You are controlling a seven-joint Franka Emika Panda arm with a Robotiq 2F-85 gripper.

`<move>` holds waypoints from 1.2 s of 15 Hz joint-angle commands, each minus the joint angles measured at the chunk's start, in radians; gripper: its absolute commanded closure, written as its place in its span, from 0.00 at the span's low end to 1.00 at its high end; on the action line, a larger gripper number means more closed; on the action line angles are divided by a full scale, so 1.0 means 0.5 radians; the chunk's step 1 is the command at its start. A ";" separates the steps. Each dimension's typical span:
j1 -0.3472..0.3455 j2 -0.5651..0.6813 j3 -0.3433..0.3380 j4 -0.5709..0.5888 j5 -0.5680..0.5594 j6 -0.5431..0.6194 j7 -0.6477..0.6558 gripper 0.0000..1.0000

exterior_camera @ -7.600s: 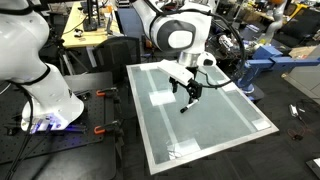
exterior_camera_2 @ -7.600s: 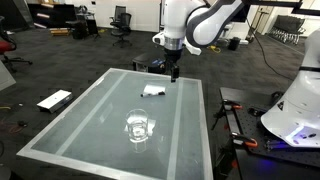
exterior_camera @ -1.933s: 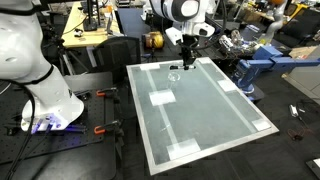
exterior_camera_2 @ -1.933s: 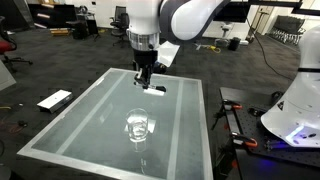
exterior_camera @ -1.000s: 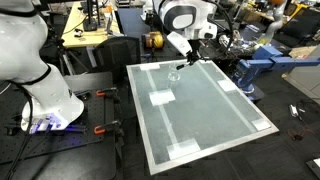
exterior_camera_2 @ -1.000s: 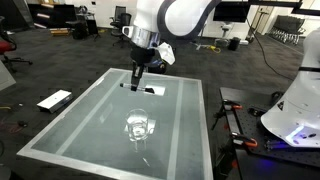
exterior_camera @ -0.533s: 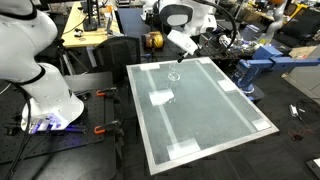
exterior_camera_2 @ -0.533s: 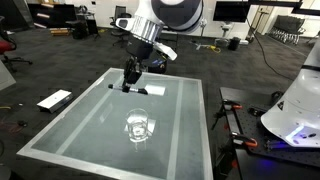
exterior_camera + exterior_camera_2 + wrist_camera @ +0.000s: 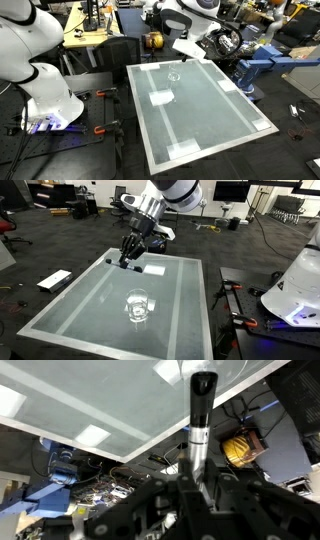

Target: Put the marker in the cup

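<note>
Pincer [image 9: 126, 259] clamped on marker [image 9: 199, 422], tilted above bench [image 9: 182, 302] edge. Cup [image 9: 138, 306] stands mid-bench, well apart from pincer.

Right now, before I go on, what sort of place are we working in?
Probably a robotics lab in an open-plan office: another white robot arm stands beside the table, with office chairs behind it and a cluttered workbench nearby.

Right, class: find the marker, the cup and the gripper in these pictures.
marker [image 9: 199, 426]: wrist view, middle of its shaft.
cup [image 9: 138, 307]: in an exterior view, its clear wall.
gripper [image 9: 127, 262]: in an exterior view, between its fingertips.
</note>
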 commanded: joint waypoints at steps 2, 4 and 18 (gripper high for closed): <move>-0.061 0.056 -0.032 0.047 0.392 -0.293 -0.662 0.95; 0.024 0.033 -0.182 0.053 0.527 -0.503 -0.867 0.95; 1.137 0.057 -1.411 0.196 0.850 -1.159 -1.474 0.95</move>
